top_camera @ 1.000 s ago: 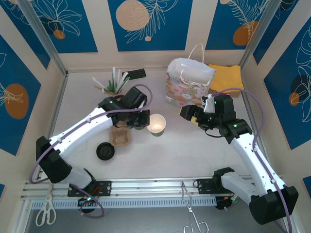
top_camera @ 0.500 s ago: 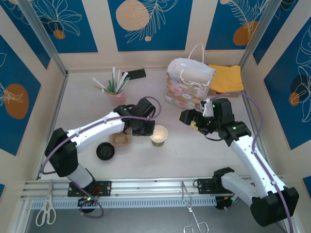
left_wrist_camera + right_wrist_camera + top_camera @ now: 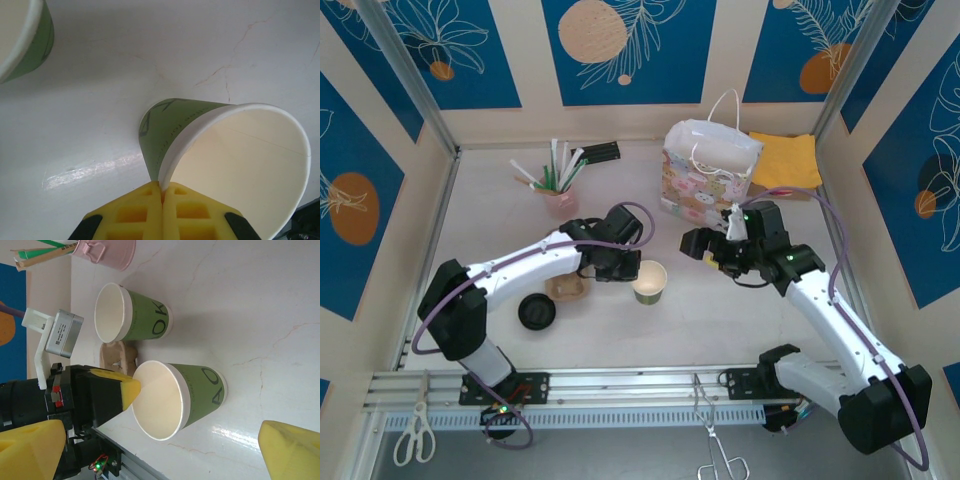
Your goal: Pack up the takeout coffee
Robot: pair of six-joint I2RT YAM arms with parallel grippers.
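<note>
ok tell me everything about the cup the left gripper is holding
The paper cup is green outside with dark lettering, cream inside, empty, with a rolled white rim and no lid. It stands roughly upright on the white table, mouth up. The left gripper is shut on its rim, pinching the wall from inside and outside.

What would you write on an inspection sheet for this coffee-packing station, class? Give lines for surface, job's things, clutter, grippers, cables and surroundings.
surface: white marbled table, no spills seen
job's things: held cup, second cup beside it, both green paper, empty; pulp carrier; black lid; gift bag standing open
clutter: pink straw mug, yellow napkins; scissors and tongs by the front rail
grippers: left gripper shut on held cup's rim; right gripper open, empty
cables: purple cable looping over each arm
surroundings: blue leaf-print panels
</note>
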